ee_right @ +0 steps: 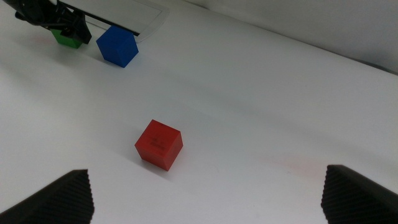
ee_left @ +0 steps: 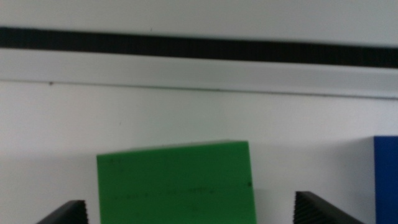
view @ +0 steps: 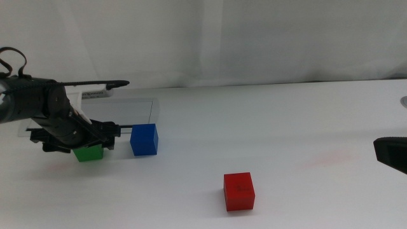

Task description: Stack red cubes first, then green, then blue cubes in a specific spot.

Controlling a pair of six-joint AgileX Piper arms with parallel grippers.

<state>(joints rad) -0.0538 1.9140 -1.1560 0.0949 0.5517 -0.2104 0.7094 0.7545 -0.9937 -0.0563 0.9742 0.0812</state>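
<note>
Your left gripper (view: 86,141) sits low over the green cube (view: 88,152) at the left side of the white table (view: 286,127), jaws spread wide with the cube between them; the left wrist view shows a clear gap on each side of the cube, so nothing is pinched yet. The cube looks turned slightly askew to the jaws, so expect it to twist a little as you close. Take it on two opposite flat faces, near mid-height. It appears small, solid and rigid with smooth matte sides and crisp edges, probably light, so a modest squeeze should hold it; the smooth faces could slip if you catch only a corner. The blue cube (view: 144,139) stands just beside the green one, on its right and apart from it, so watch that the outer jaw does not nudge it. The red cube (view: 239,191) rests alone nearer the front middle of the table, well apart from both, and you would judge it the base of the stack. Your right gripper (ee_right: 205,199) waits at the right edge, jaws spread and empty. A dark-edged flat sheet (view: 137,111) lies behind the green and blue cubes.
</note>
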